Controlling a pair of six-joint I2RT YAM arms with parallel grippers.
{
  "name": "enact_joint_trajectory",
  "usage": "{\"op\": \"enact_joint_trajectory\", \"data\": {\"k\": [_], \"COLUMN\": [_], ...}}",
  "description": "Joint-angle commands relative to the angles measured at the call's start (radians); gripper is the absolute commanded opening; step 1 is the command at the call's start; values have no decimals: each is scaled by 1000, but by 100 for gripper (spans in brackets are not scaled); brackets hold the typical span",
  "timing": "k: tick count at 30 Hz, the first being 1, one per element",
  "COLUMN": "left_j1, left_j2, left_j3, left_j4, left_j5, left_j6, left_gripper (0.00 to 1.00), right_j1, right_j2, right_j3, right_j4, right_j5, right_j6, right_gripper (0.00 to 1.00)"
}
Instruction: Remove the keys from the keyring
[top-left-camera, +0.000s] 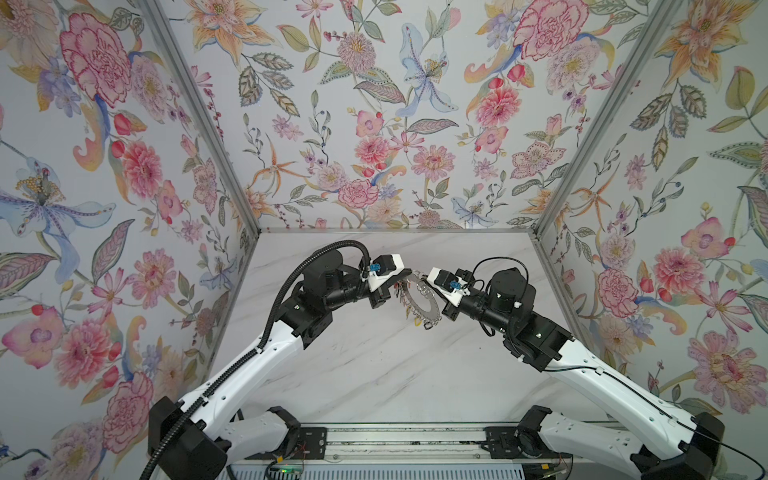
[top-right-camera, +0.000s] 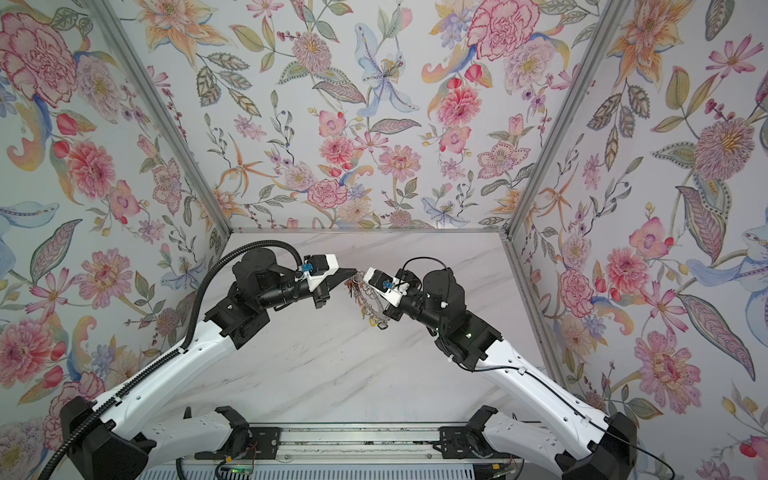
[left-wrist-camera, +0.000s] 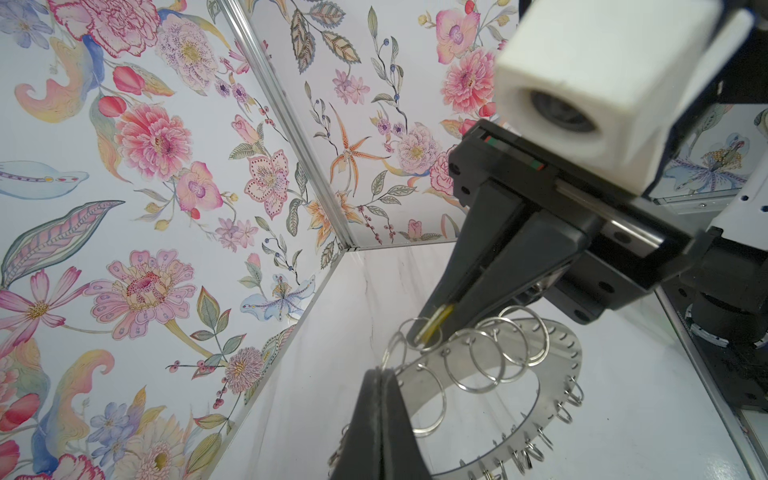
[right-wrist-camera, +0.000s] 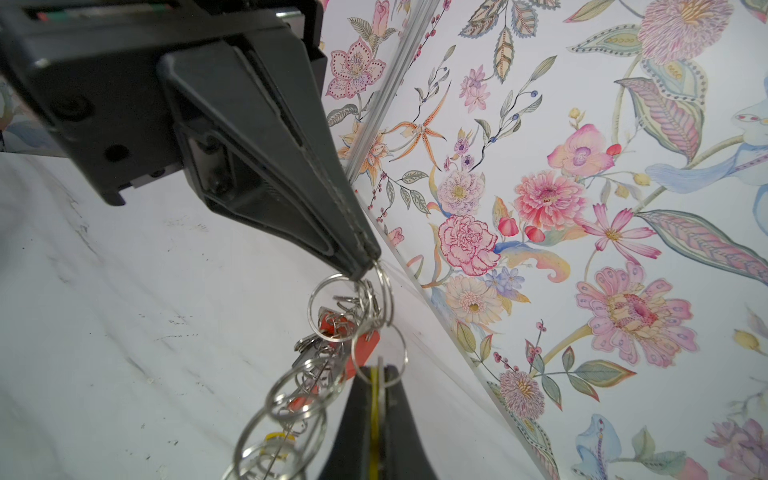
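The keyring (top-left-camera: 428, 306) (top-right-camera: 376, 309), a flat grey disc (left-wrist-camera: 557, 345) fringed with silver wire loops, hangs tilted between my two grippers in both top views. My left gripper (left-wrist-camera: 381, 371) (top-left-camera: 409, 274) is shut on a wire loop (left-wrist-camera: 392, 351) at the disc's upper rim. My right gripper (right-wrist-camera: 376, 370) (top-left-camera: 422, 277) is shut on a key with a yellow tag (right-wrist-camera: 375, 399) (left-wrist-camera: 434, 322) that hangs on that same loop. Its tip almost touches the left gripper's tip. More keys with red tags (right-wrist-camera: 368, 347) and a yellow tag (right-wrist-camera: 276, 438) dangle in a bunch from the rim.
The white marble table (top-left-camera: 374, 374) lies below, closed in by flowered walls on the left (top-left-camera: 124, 249), back (top-left-camera: 395, 124) and right (top-left-camera: 665, 249). Both arms reach in from the front rail (top-left-camera: 399, 440).
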Motion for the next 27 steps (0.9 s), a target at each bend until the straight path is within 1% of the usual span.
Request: {"op": "enact_joint_trajectory", "data": {"k": [1, 10, 16, 20, 22, 27], "left_j1": [13, 13, 13, 13, 13, 14], "left_j2": [-42, -48, -56, -53, -51, -36], "left_j3": [8, -2, -22, -22, -19, 1], "left_j4": [95, 135, 159, 144, 139, 80], "left_j5": [-88, -97, -70, -66, -74, -105], "left_j6": [-19, -70, -94, -93, -93, -77], "left_gripper": [0, 0, 0, 0, 0, 0], "right_j1": [2, 4, -5, -9, -2, 30], "right_j2": [0, 6, 33, 51, 48, -23], "right_j3": [-24, -21, -17, 4, 3, -51], "right_j4": [-19, -37, -57, -66, -69, 9], "right_j5": [-13, -32, -33, -66, -79, -56], "right_j6": [39, 68, 125, 160, 143, 88], "right_gripper": [0, 0, 0, 0, 0, 0]}}
